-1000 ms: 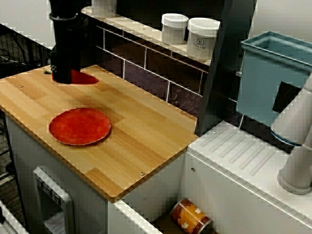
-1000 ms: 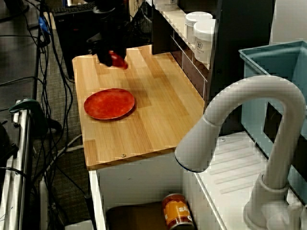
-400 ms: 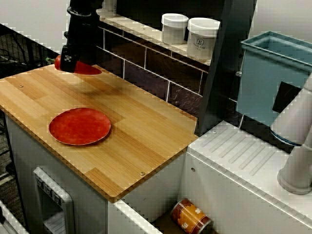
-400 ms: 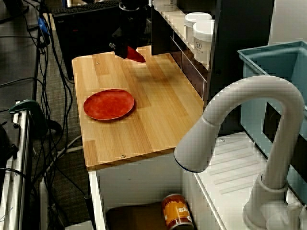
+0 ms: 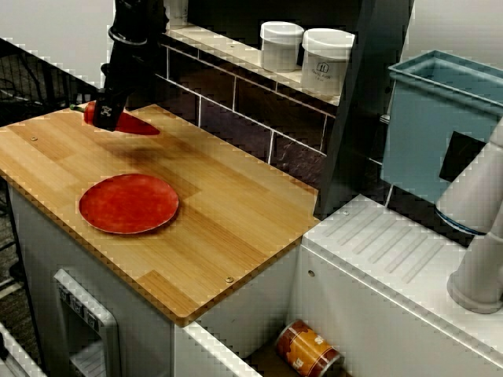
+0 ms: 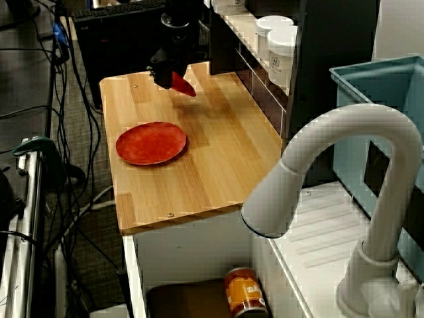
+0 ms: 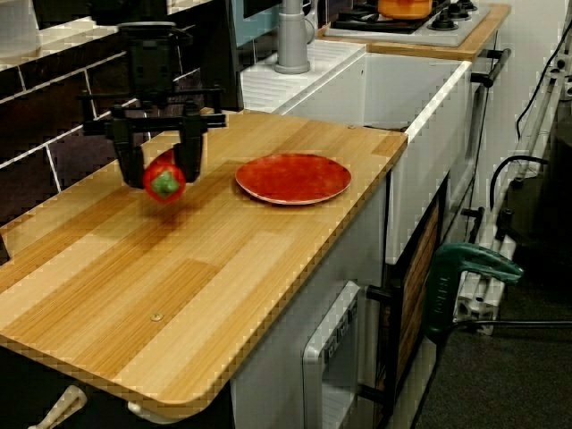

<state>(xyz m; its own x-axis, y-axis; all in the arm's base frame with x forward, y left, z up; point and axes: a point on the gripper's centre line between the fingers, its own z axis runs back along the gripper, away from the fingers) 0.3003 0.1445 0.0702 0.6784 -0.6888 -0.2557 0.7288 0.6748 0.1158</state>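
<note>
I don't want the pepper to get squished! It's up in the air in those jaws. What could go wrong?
The pepper hangs above the counter, pinched only at its sides by the jaws. It looks smooth and round, so it might slip, drop and roll off the edge. The plate lies beside it, not under it, so it would not catch it. The arm is close to the shelf and could bump it.

Smooth wooden counter (image 5: 236, 212) (glossy pepper (image 7: 164, 179))

Kitchen: faucet (image 6: 344, 122), stove (image 7: 420, 20), wooden counter (image 5: 228, 220).
</note>
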